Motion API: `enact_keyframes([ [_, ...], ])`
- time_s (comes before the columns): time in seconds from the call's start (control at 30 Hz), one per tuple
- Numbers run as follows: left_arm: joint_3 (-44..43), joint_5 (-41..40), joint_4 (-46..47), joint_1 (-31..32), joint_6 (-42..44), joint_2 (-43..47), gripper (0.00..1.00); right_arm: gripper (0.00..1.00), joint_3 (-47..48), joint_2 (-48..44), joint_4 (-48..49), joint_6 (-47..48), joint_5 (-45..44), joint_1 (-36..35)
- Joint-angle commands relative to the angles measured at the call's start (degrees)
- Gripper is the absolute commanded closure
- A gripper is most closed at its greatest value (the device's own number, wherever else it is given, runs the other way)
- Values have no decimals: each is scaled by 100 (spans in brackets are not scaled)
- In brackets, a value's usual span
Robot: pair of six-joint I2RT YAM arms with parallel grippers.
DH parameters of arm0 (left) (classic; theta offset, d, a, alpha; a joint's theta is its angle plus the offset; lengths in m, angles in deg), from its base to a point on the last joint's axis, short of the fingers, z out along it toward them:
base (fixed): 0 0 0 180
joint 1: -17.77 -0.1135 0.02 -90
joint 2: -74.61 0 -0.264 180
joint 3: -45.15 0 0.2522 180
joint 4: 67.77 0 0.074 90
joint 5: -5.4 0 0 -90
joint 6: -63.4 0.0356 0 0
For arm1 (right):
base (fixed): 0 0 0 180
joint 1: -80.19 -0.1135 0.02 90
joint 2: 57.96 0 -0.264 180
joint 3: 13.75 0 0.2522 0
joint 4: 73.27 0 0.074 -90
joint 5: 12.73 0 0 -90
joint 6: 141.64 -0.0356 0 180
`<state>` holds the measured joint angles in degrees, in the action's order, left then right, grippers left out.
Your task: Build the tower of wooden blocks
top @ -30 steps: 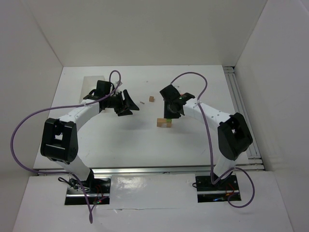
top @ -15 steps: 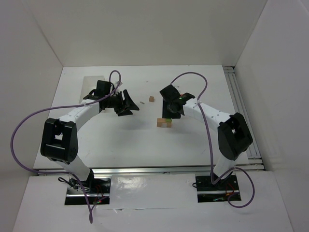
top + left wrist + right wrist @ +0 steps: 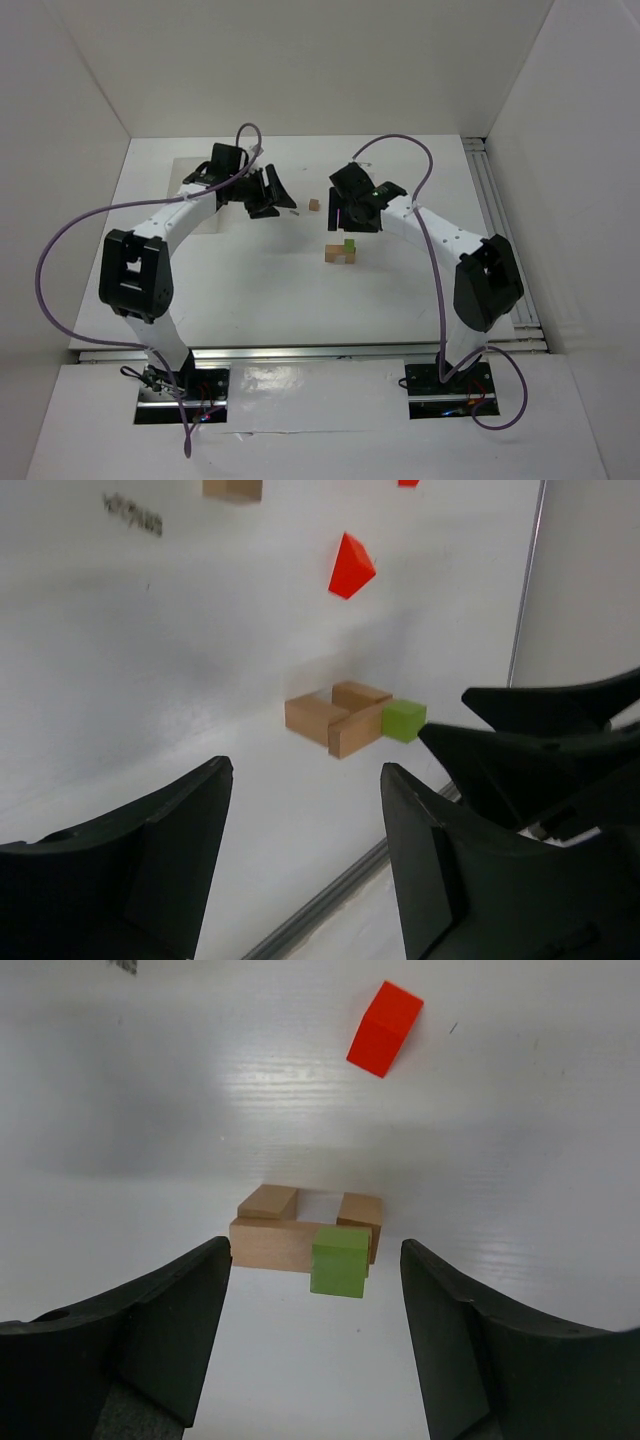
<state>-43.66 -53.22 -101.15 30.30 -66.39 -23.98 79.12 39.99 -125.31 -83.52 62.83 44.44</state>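
Obs., left to right.

Left gripper (image 3: 276, 194): has swung farther from the bases and a little right compared with half a second ago. It now hangs over the far part of the table (image 3: 250, 290), left of centre. Jaws apart, nothing between them. Its wrist view looks across at the build.

Loose tan block (image 3: 314, 205): unmoved, lying alone on the table just right of the left gripper and far of the build.

Wood block tower (image 3: 341, 252): sits at mid-table, as before. The base is a cluster of tan blocks (image 3: 268, 1244) arranged around a small gap.

Main change: the green block (image 3: 340, 1260) is now uncovered and free at the right end of the cluster, touching the tan wood. It looks to sit on top, but I cannot confirm this from these views.

Right gripper (image 3: 350, 214): had been directly over the build and has pulled back toward the far side. Fingers spread, empty.

Red block (image 3: 384, 1028): lies by itself, well apart from the cluster on its far side.

Reading: green placement appears finished and released. The stack is still low, with at least the red block and the loose tan block left to add. Either open gripper is free for the next pick.
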Motion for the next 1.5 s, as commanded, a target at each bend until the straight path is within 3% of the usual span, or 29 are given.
enact_keyframes([
  [0.0, -852, -535, -532, 258, 410, -467, 26, 24, 482, -303, -390, 137, -489, -55],
  [0.23, -3136, -1721, -1570, 671, 1182, -2154, 16, 23, 482, -900, -540, 243, -727, 305],
  [0.37, -5022, -1863, -2256, 900, 1596, -3384, 13, 21, 228, -1234, -540, 296, -552, 586],
  [0.47, -5808, -1968, -2538, 952, 1702, -4071, 13, 21, 69, -1375, -488, 348, -429, 718],
  [0.9, -6004, -2346, -2565, 1172, 1694, -4801, 25, 21, -1, -1112, -311, 516, 90, 1070],
  [1.23, -6004, -2829, -2460, 1287, 1580, -4802, 31, 21, -54, -1059, -206, 569, 204, 1175],
  [1.47, -6136, -2891, -2459, 1339, 1632, -4749, 43, 21, -159, -1112, -206, 569, 257, 1228],
])
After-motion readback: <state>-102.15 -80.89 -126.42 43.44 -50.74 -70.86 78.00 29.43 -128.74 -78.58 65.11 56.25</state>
